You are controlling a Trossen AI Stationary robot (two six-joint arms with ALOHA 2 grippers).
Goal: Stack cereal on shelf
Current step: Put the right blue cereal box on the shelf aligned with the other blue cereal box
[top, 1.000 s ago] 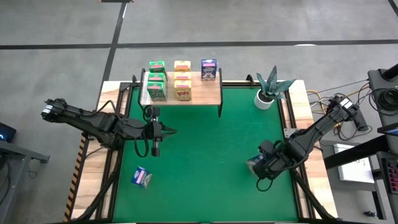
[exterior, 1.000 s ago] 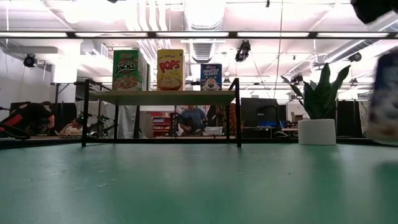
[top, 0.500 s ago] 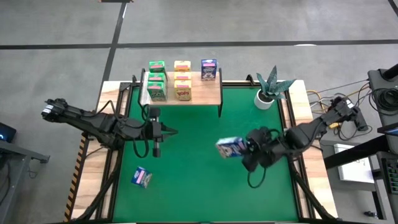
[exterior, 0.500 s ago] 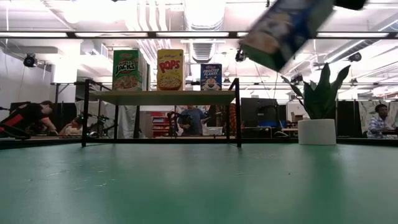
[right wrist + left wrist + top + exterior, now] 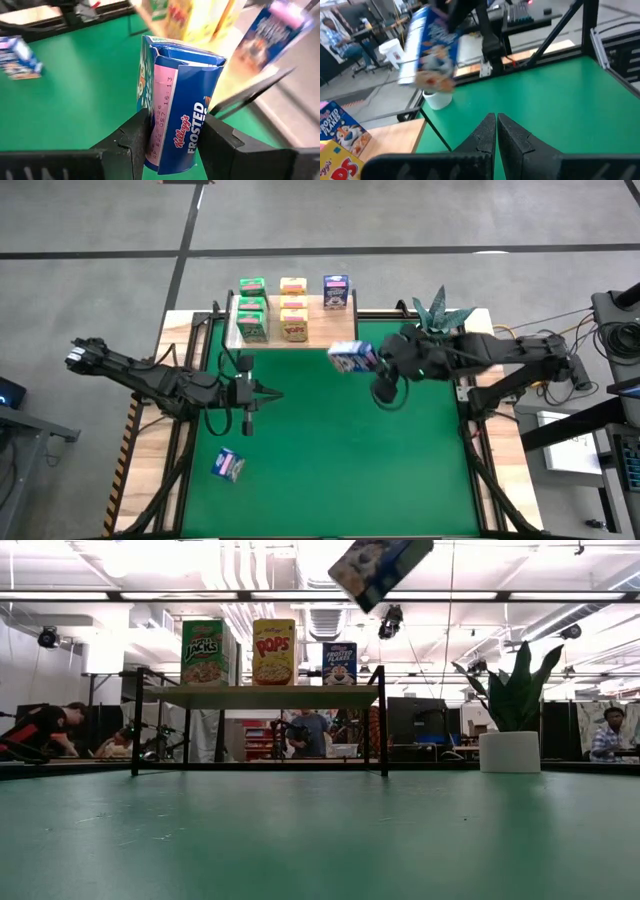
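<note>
The shelf [image 5: 325, 332] stands at the mat's far edge. On its plank stand green cereal boxes [image 5: 252, 307], yellow ones [image 5: 293, 308] and one blue box [image 5: 337, 292]. My right gripper [image 5: 368, 360] is shut on another blue cereal box [image 5: 347, 357], high in front of the shelf's right end; the low view shows that box [image 5: 380, 565] above the shelf top. A third blue box [image 5: 228, 466] stands upright on the mat, near left. My left gripper [image 5: 270, 392] hovers shut over the mat's left half. My right gripper pinches the blue box between its two fingers [image 5: 131, 140], which press on its two broad faces [image 5: 145, 120] near one end. The narrow printed side [image 5: 192, 130] faces the wrist. The fingers come from the table's right, slanting down. The box is lifted clear and tilted.
A potted plant [image 5: 433, 325] stands at the mat's far right corner, right beside my right arm. Black frame rails run along both sides of the green mat [image 5: 340, 470]. People sit in the room beyond the table.
My right gripper has risen from the mat's near right and swung toward the far edge and the shelf, rolling its wrist. The blue box has come up off the mat with it and now hangs tilted above the shelf's height.
</note>
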